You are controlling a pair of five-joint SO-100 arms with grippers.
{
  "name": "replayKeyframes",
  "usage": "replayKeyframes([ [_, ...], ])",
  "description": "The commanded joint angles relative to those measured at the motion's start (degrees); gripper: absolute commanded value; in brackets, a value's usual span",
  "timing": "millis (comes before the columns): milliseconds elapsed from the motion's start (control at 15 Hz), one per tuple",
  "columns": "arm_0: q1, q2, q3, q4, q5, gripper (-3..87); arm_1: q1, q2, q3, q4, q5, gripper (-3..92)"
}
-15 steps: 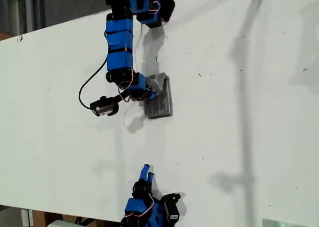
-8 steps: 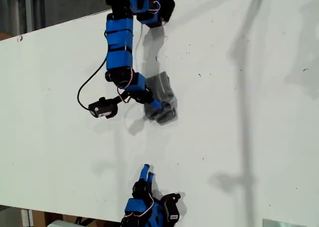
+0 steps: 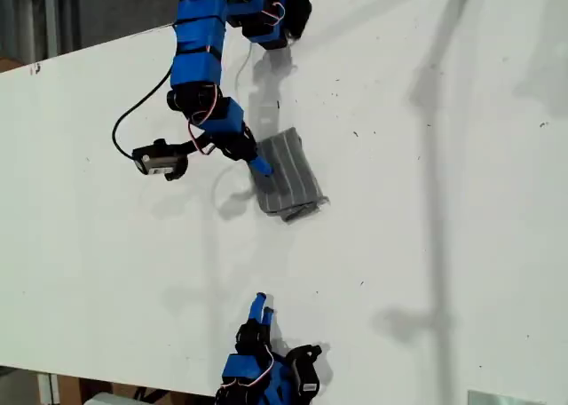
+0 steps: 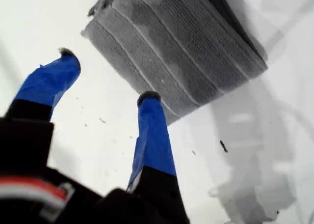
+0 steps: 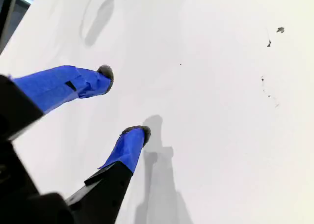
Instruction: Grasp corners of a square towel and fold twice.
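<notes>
towel (image 3: pixel 289 179) folded small, far layers hidden, upper middle of bench (image 3: pixel 426 245) in exterior view | my first gripper (image 4: pixel 105 74) parted, empty, one tip over towel edge | my second gripper (image 5: pixel 125 101) parted, empty, near edge | bench white, scuffed

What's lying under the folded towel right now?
Only the white table shows around the towel. The towel is folded into layers, so the lower layers and the table patch beneath are covered. My first hand is open beside it.
</notes>
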Motion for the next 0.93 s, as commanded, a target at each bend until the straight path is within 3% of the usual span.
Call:
replayKeyframes([
  [0, -0.4, -0.3, 0.3, -0.6, 0.0, 21.0, -1.7, 18.8, 13.3, 1.3, 12.8, 27.5],
  [333, 0.0, -0.3, 0.4, -0.6, -0.1, 21.1, -15.6, 50.7, 59.3, -16.4, 37.0, 25.1],
  [600, 2.9, 0.0, 0.4, -0.7, -0.1, 23.3, -17.8, 69.3, 72.3, -15.5, 40.4, 23.7],
  [800, 5.4, 0.4, 0.4, -0.7, -1.1, 22.6, -17.0, 88.9, 81.1, -6.1, 42.5, 24.8],
  [867, 7.3, 0.4, 0.4, -0.8, -5.4, 22.5, -17.4, 88.9, 81.9, -6.3, 43.2, 25.6],
])
